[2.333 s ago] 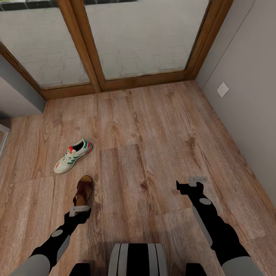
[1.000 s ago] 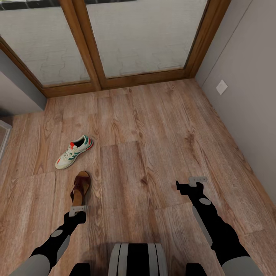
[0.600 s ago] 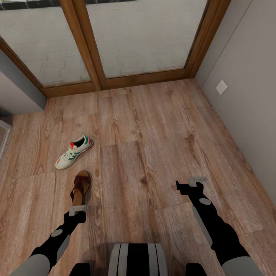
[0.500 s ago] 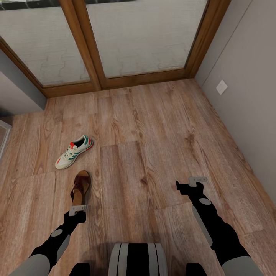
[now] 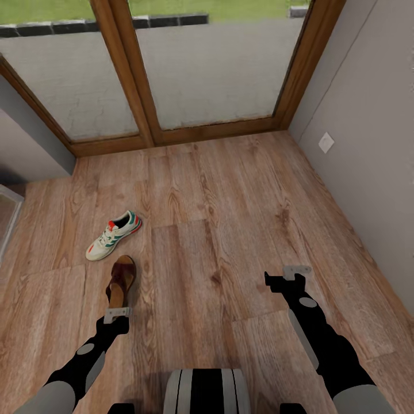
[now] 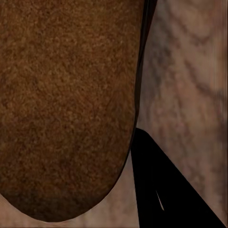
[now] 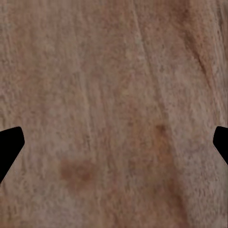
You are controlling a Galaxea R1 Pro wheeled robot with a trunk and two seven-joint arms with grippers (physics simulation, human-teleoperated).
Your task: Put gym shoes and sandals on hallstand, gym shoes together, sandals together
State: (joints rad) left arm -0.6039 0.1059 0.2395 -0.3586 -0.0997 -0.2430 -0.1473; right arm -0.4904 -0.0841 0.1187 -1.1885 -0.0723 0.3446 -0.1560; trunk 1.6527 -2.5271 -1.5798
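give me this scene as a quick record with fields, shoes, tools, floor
sneaker: one white and green sneaker lying on the wood floor, ahead of the left arm
sandal: one brown sandal held in the left tool, just nearer the robot than the sneaker, apart from it
left tool: left tool right at the sandal's near end; the wrist view shows the footbed close up; holding the sandal
right tool: right tool open over bare floor, holding nothing
background: glass doors with a wooden frame

A home corridor: plank floor (image 5: 230, 195), glass doors (image 5: 213, 63), wall switch (image 5: 326, 142).
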